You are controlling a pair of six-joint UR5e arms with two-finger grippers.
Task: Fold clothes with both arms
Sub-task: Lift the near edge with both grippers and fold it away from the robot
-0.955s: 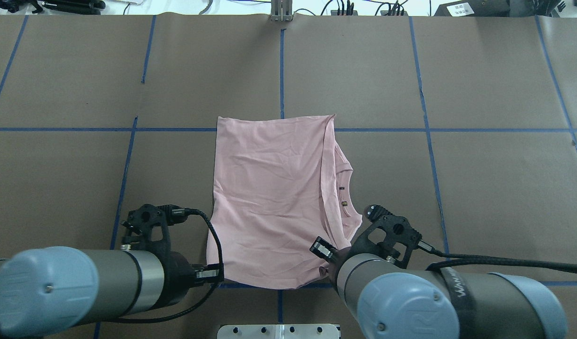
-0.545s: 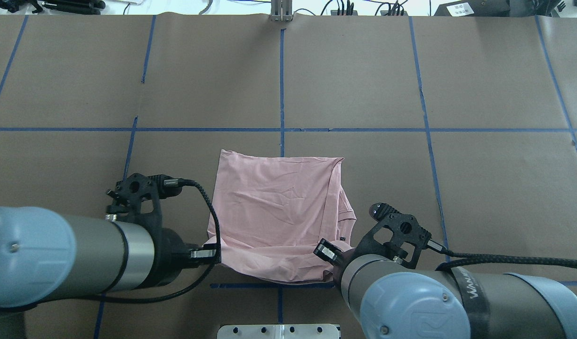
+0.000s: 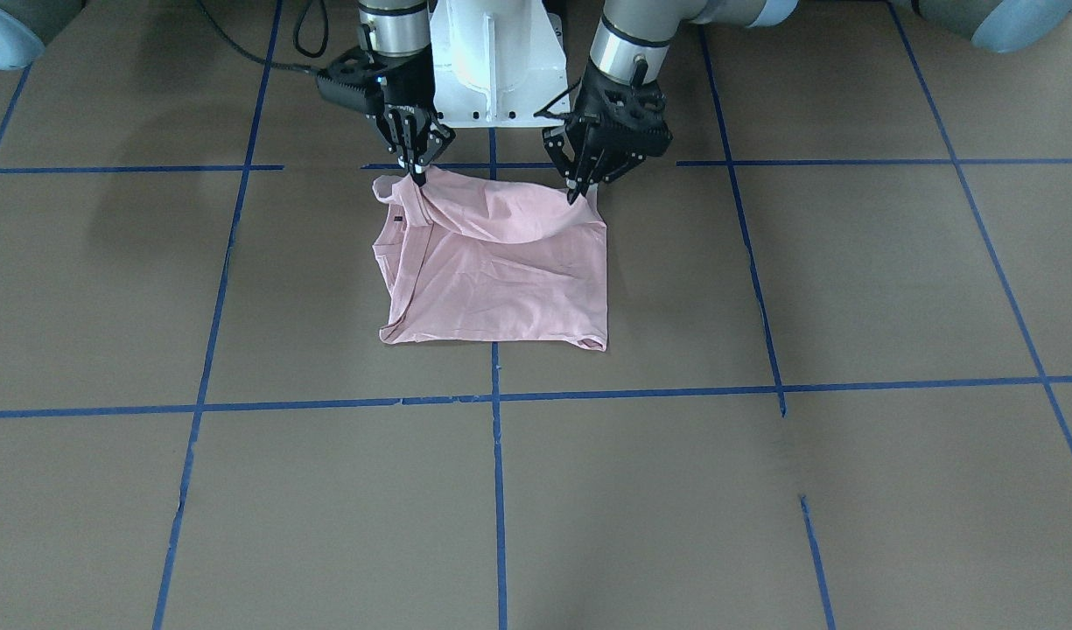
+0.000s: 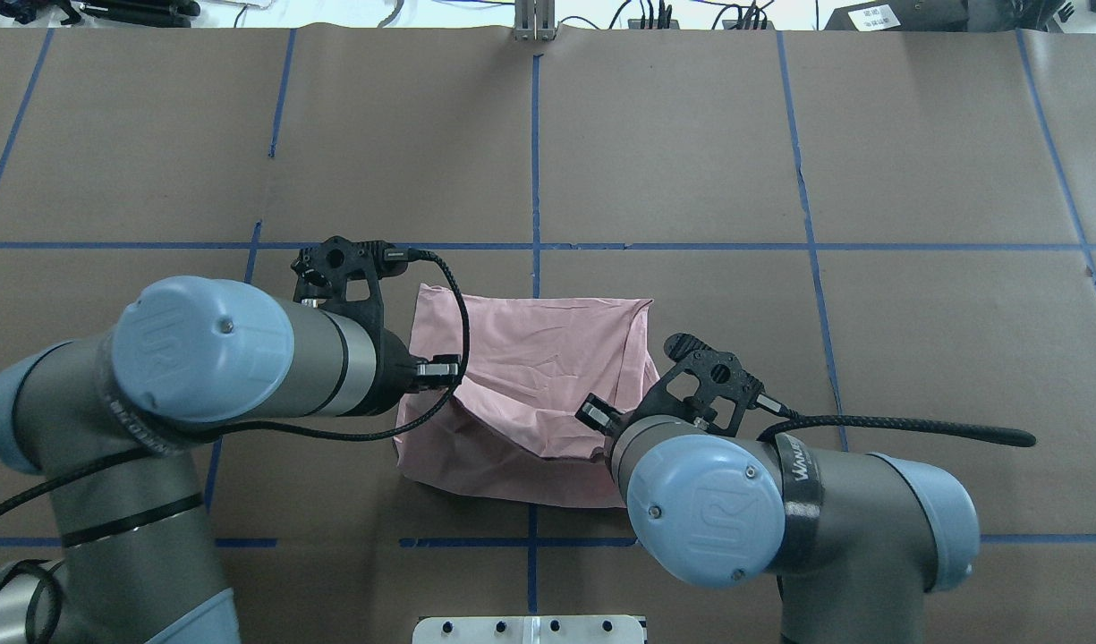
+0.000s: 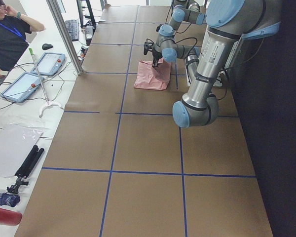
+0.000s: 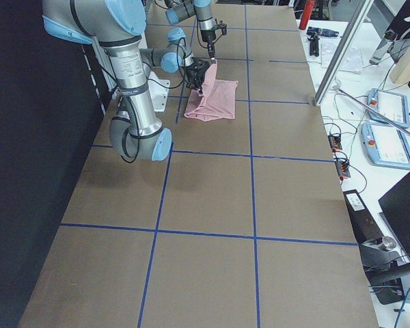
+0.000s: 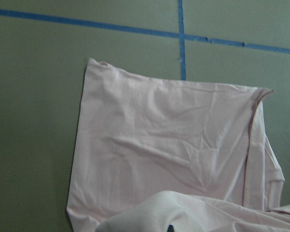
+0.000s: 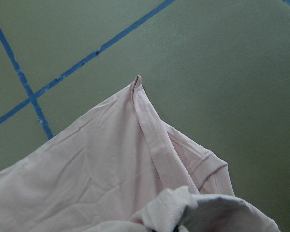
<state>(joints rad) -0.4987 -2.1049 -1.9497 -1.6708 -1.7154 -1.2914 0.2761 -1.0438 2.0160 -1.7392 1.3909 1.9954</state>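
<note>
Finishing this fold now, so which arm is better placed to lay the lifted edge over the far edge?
Left, slightly: the left gripper holds its T-shirt corner farther forward than the right gripper; both grip cloth.

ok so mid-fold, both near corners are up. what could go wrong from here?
1. The left gripper and right gripper each pinch only a corner of the T-shirt. If the jaws slip, that side drops and the fold skews.
2. The lifted edge sags between them, so its middle may land first and crease.
</note>
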